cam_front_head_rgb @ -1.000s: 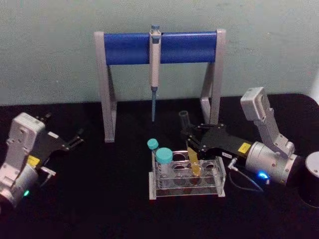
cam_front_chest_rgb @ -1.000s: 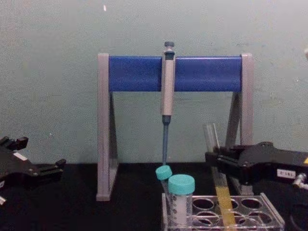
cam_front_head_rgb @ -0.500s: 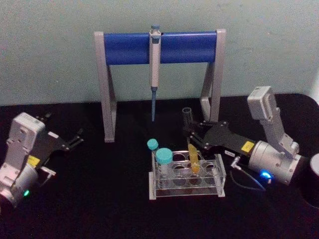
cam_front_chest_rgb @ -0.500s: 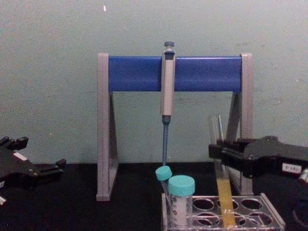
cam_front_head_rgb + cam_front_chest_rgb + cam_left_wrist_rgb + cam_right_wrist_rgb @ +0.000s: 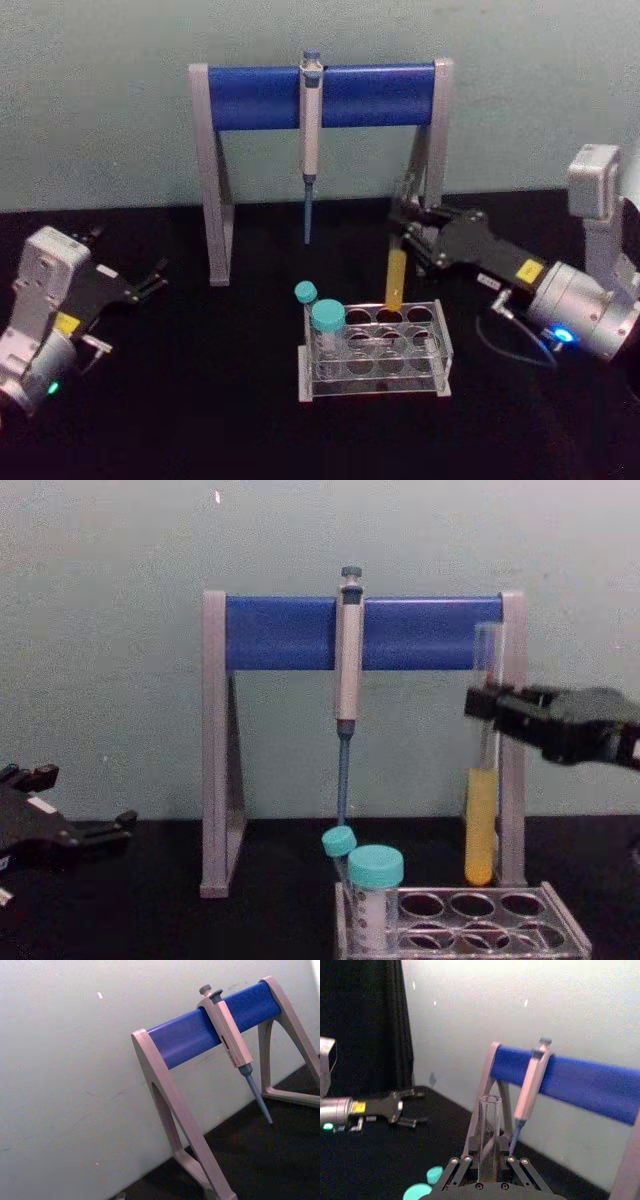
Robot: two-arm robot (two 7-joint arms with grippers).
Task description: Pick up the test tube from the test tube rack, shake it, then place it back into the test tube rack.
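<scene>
1. The right gripper [image 5: 405, 240] reaches in from the right side of the table [image 5: 200, 420]. Its jaws are closed on the upper part of the test tube [image 5: 396, 278].
2. The test tube is upright, with yellow liquid in its lower part. In the chest view its open mouth rises above the gripper, level with the blue bar.
3. The tube's rounded bottom hangs at or just above the rear edge of the test tube rack [image 5: 372, 388], near the right rear holes. I cannot tell whether it touches the rim.
4. In the chest view the tube lies in line with the right leg of the pipette stand [image 5: 513, 730]. The hanging pipette [image 5: 347, 660] is well apart to the left.
5. Two teal-capped tubes [image 5: 328, 318] stand at the rack's left end, away from the held tube.
6. The left gripper [image 5: 150, 280] rests at the table's left edge, jaws parted and holding nothing. A broad stretch of black table separates it from the rack.
</scene>
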